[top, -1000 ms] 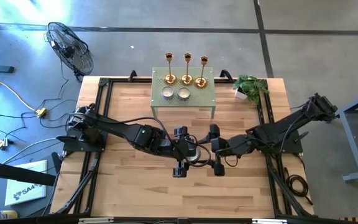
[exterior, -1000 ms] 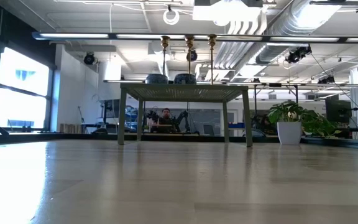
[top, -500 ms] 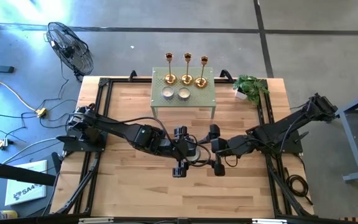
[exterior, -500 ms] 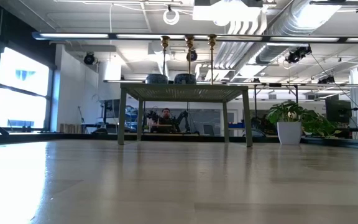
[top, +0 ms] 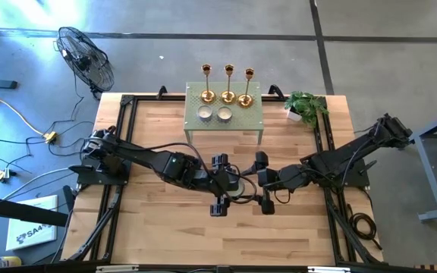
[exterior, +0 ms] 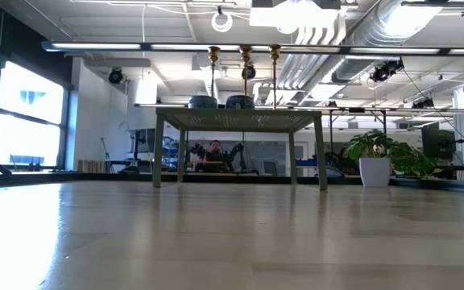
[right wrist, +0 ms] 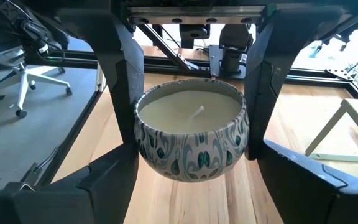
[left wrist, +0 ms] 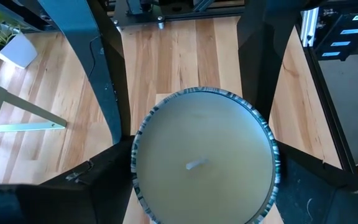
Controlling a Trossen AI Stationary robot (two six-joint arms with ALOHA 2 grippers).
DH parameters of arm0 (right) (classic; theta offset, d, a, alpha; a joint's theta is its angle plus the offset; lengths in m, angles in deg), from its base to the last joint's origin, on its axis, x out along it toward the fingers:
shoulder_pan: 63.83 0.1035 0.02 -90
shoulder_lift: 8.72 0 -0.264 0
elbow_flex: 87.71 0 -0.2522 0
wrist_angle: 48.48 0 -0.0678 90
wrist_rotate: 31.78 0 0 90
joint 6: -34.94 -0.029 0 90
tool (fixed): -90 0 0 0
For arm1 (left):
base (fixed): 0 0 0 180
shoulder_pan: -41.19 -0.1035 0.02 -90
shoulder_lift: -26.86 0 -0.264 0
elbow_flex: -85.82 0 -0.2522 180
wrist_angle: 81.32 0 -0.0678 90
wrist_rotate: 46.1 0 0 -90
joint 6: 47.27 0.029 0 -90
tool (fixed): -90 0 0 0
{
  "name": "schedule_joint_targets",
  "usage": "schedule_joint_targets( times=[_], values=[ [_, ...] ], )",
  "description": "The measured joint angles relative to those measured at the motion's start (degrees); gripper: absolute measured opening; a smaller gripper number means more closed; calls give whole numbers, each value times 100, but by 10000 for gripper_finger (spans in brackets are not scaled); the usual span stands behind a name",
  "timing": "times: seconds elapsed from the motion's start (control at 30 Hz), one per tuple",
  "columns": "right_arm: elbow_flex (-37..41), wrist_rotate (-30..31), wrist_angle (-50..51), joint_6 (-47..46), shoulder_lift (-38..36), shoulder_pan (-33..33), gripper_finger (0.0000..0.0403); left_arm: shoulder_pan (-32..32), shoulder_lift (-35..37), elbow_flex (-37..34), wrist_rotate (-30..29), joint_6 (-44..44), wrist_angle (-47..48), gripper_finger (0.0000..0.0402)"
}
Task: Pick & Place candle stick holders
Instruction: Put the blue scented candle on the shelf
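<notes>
Round patterned tin candle (right wrist: 191, 134) gripped by both left end effector (top: 226, 184) and right end effector (top: 260, 183) above wooden tabletop (top: 158, 235); unchanged since earlier.

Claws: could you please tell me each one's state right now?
Left claw: cannot be told.
Right claw: closed on the round patterned tin candle.

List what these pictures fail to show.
- Low view: the candle stick holders' bases, behind the small table's top; both arms, out of frame.
- High view: the candle, mostly under the arms.
- Wrist views: whether the left gripper or the right gripper carries the candle; contact is hidden behind it.
</notes>
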Motion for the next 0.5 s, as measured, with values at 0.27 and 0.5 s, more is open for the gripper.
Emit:
schedule_joint_targets(
  times=[0.27,0.5],
  values=[
    [0,56,-28,78,-4,23,306,2,0,0,-97,36,14,300],
    [-73,474,45,463,-376,340,306,4,28,42,-129,110,-182,300]
  ],
)
